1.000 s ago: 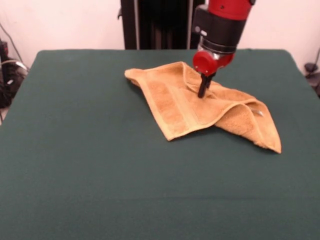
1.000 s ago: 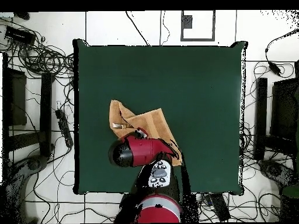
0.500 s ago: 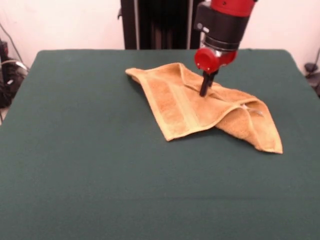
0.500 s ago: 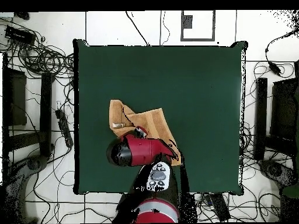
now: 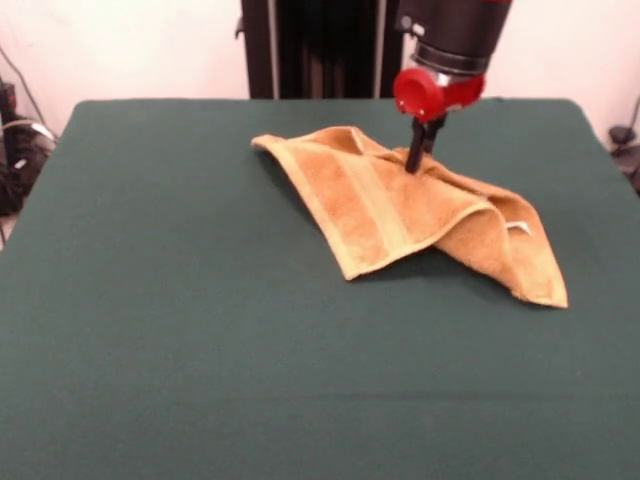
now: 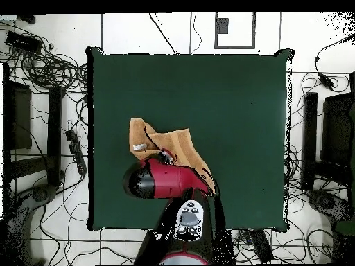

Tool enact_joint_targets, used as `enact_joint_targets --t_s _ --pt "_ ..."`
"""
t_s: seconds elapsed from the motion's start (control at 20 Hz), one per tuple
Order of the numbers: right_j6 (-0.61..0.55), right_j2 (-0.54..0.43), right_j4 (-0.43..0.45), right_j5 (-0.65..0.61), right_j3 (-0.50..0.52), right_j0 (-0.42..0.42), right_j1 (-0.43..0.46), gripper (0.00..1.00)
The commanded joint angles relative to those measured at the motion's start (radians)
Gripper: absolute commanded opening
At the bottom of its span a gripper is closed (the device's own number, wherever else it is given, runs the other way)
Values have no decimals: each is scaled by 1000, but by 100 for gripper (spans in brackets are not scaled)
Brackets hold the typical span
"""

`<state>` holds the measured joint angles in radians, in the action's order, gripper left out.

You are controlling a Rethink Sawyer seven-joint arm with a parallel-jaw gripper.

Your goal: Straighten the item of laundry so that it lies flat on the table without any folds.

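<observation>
Where the front view looks across the dark green desk, the orange-tan towel lies crumpled toward the far right part of the cloth surface. One folded panel with a woven border band faces the camera, its lower corner pointing toward the near side, while a second lobe trails off to the right and ends in a point near the desk's right edge. A small white tag shows on that right lobe. The red and black arm comes down from the top edge, and its claw meets the towel's raised ridge with its dark tips pressed together, pinching a fold of the terry fabric.

In the overhead view, the towel sits in the lower left part of the desk, well clear of the left edge, with the tag near its left side. The arm's red body covers the towel's lower portion, hiding most of the claw from this angle.
</observation>
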<state>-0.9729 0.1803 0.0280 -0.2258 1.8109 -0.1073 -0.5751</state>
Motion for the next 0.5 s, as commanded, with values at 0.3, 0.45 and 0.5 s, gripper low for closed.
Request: enact_joint_targets --t_s 0.3,0.45,0.5 --pt "-277 -113 -106 -141 57 -9 5 0" --pt "-277 -105 -108 -126 56 -16 15 0" --pt "-277 -106 -109 -120 58 -16 15 0"
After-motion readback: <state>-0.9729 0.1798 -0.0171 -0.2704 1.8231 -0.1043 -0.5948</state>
